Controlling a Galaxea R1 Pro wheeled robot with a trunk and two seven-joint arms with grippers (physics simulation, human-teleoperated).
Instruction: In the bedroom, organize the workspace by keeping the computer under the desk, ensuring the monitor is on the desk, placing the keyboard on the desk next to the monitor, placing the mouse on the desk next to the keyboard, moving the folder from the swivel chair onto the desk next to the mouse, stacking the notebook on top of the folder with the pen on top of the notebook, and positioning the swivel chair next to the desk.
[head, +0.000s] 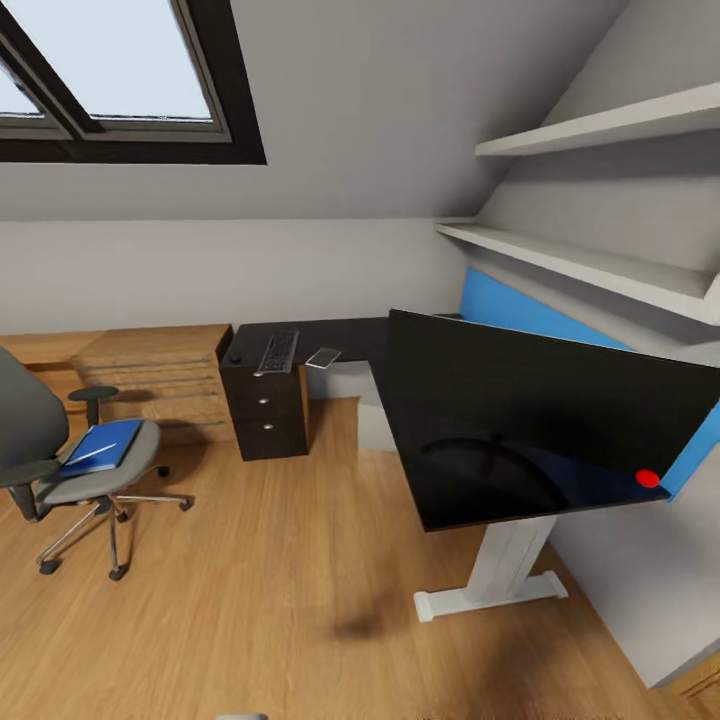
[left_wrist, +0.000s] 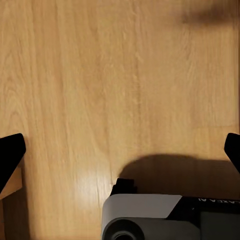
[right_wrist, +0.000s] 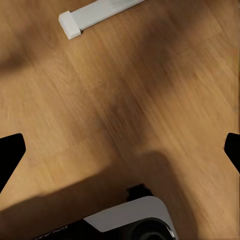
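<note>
The room is seen from a standing distance, with the black L-shaped desk (head: 500, 420) spread across the right half of the head view and the swivel chair (head: 60, 450) parked well apart from it at the left. The blue folder (head: 100, 445) lies flat on the chair's seat with a thin white object across it — probably the pen, though it is too small to be sure. That folder is the item farthest from its goal, since it is meant to end up on the desk beside the mouse.

On the far wing of the desk, above the dark drawer unit (head: 265, 405), the keyboard (head: 278, 352) is laid, and a small pale item (head: 322, 357) rests just beside it; whether that is the mouse cannot be told. A red dot (head: 648, 478) is seen near the desk's right corner. No grasping is under way.

Both arms are held pointing down at the wooden floor (left_wrist: 120, 75), a travelling posture. The left gripper (left_wrist: 120, 150) is spread wide with nothing between its dark fingertips (left_wrist: 10, 155); the right gripper (right_wrist: 120, 150) is likewise wide and empty, with the white desk foot (right_wrist: 95, 15) visible beyond it. The task is judged to be at an early stage — an approach to the chair seems the likely next need.
</note>
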